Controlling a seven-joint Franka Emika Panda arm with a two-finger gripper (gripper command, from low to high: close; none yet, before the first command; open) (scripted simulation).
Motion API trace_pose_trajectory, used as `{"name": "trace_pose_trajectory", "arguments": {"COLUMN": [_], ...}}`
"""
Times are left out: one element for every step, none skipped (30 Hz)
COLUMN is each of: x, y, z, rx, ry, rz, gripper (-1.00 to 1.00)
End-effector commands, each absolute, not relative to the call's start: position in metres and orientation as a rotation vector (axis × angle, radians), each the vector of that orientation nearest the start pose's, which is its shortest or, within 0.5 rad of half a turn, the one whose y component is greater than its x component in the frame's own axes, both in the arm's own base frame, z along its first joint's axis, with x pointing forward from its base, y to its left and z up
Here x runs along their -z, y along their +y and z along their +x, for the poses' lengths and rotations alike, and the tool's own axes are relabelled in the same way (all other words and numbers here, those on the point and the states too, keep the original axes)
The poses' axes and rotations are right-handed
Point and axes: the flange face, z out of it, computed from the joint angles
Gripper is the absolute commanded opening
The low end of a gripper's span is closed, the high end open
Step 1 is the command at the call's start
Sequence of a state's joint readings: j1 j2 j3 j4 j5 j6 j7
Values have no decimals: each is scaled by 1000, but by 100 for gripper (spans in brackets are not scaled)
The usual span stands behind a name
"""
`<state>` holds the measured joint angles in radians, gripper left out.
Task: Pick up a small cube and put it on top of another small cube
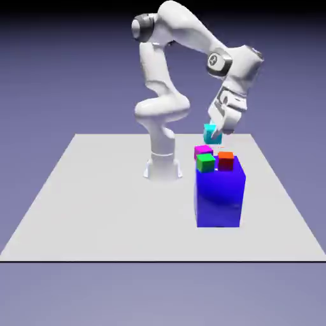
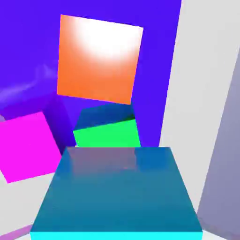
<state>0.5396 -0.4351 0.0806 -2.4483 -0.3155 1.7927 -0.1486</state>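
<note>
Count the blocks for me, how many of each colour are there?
Small cyan cube, held in the claw: 1
Small magenta cube: 1
Small green cube: 1
Small orange-red cube: 1
Big blue block: 1
Total: 5

- A pale grey table (image 1: 95,204) carried everything.
- A big blue block (image 1: 219,197) stood directly on it, toward the exterior view's right.
- The robot's base (image 1: 162,167) stood near its middle.
</note>
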Motion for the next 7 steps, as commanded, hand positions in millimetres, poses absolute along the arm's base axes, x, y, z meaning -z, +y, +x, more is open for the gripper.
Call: {"name": "trace_pose_trajectory", "arguments": {"x": [-429, -413, -397, -395, -395, -395, -411], "y": [200, 196, 191, 190, 190, 190, 195], "z": [332, 332, 331, 331, 331, 331, 332], "rx": [-245, -245, -246, -246, -246, -246, -245], "ry": [-1466, -1467, -1467, -1467, -1467, -1467, -1467], "rz": [-3188, -3187, -3186, -3185, -3185, -3185, -3187], "gripper": [-100, -100, -100, -100, 100, 100, 100]}}
